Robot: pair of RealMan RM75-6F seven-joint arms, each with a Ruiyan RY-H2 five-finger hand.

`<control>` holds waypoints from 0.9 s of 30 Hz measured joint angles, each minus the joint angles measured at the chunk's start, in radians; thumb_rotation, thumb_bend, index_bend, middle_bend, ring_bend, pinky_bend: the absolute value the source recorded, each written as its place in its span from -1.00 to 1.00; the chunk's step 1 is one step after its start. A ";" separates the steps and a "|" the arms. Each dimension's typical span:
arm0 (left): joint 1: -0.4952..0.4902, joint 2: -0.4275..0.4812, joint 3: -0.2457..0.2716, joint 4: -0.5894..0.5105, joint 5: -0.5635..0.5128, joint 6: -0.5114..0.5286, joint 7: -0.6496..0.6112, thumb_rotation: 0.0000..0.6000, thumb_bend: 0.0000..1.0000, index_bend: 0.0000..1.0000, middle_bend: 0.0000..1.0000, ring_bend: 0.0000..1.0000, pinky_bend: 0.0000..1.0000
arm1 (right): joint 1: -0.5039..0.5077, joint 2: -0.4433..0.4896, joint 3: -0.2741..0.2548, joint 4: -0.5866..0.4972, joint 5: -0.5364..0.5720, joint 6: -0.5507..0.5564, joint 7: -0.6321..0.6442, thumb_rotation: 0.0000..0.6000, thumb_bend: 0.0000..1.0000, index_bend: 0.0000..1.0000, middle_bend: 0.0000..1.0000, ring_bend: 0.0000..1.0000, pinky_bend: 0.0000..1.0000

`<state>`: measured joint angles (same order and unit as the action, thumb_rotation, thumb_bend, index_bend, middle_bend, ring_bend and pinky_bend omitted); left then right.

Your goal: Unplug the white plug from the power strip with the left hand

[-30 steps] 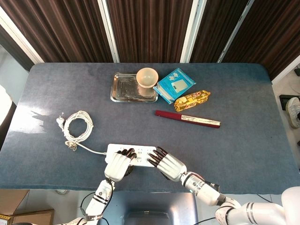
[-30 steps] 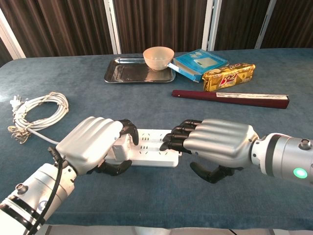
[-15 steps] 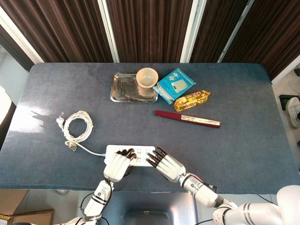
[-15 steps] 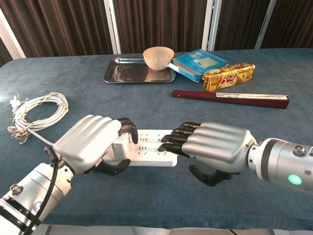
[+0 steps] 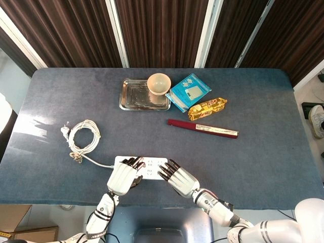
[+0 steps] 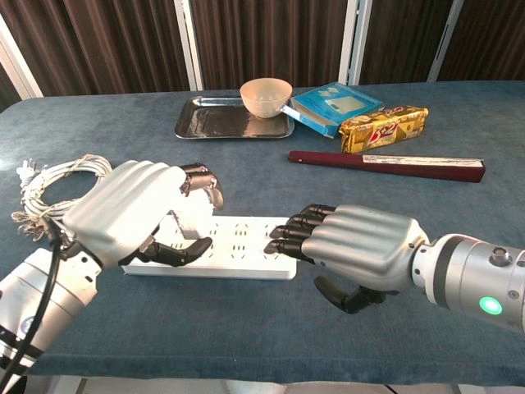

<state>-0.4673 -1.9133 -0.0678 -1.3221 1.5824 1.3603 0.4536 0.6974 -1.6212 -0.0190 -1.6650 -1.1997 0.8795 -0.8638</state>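
Observation:
The white power strip [image 6: 246, 256] lies flat near the table's front edge, also seen from above [image 5: 152, 165]. My left hand [image 6: 123, 212] is raised over its left end and pinches the white plug [image 6: 191, 216] between thumb and fingers. The plug sits just above the sockets and looks lifted out of them. My right hand [image 6: 361, 246] lies palm down at the strip's right end, with its dark fingertips [image 6: 283, 236] pressing on the strip. In the head view, the left hand [image 5: 123, 176] and right hand [image 5: 178, 180] sit side by side on the strip.
The strip's white cable runs left to a coil [image 6: 61, 187] with a plug at its end. At the back stand a metal tray [image 6: 213, 123], a bowl [image 6: 265, 94], a blue box [image 6: 336, 105], a biscuit packet [image 6: 383, 127] and a long dark red box [image 6: 385, 167].
My left hand has risen with the white plug in its fingers, uncovering the strip's left end. The right hand has kept pressing on the strip.

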 measured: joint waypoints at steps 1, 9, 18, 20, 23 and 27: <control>0.002 0.009 0.000 -0.010 0.005 0.006 0.002 1.00 -0.10 -0.11 -0.01 -0.11 0.25 | -0.002 0.004 0.001 -0.006 -0.010 0.010 0.010 1.00 0.56 -0.54 -0.61 -0.99 -1.00; 0.050 0.129 0.029 -0.072 0.025 0.066 -0.013 1.00 -0.15 -0.13 -0.03 -0.11 0.24 | -0.035 0.118 0.019 -0.106 -0.130 0.138 0.098 1.00 0.56 -0.58 -0.61 -0.99 -1.00; 0.136 0.232 0.060 -0.038 -0.054 0.077 -0.153 1.00 -0.19 -0.25 -0.14 -0.19 -0.19 | -0.114 0.319 0.011 -0.253 -0.275 0.298 0.183 1.00 0.55 -0.73 -0.62 -1.00 -1.00; 0.143 0.231 0.056 0.005 -0.083 0.057 -0.176 1.00 -0.20 -0.30 -0.20 -0.27 -0.45 | -0.132 0.355 0.008 -0.283 -0.295 0.326 0.215 1.00 0.54 -0.75 -0.63 -1.00 -1.00; 0.146 0.217 0.046 0.075 -0.124 0.018 -0.192 1.00 -0.19 -0.43 -0.37 -0.41 -0.61 | -0.151 0.389 0.007 -0.312 -0.320 0.349 0.272 1.00 0.54 -0.76 -0.63 -1.00 -1.00; 0.153 0.202 0.032 0.121 -0.153 -0.008 -0.219 1.00 -0.22 -0.90 -0.74 -0.69 -0.75 | -0.176 0.441 0.006 -0.336 -0.348 0.368 0.299 1.00 0.43 -0.86 -0.66 -1.00 -1.00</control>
<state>-0.3139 -1.7116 -0.0362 -1.2015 1.4297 1.3525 0.2349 0.5212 -1.1798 -0.0135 -2.0007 -1.5480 1.2480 -0.5644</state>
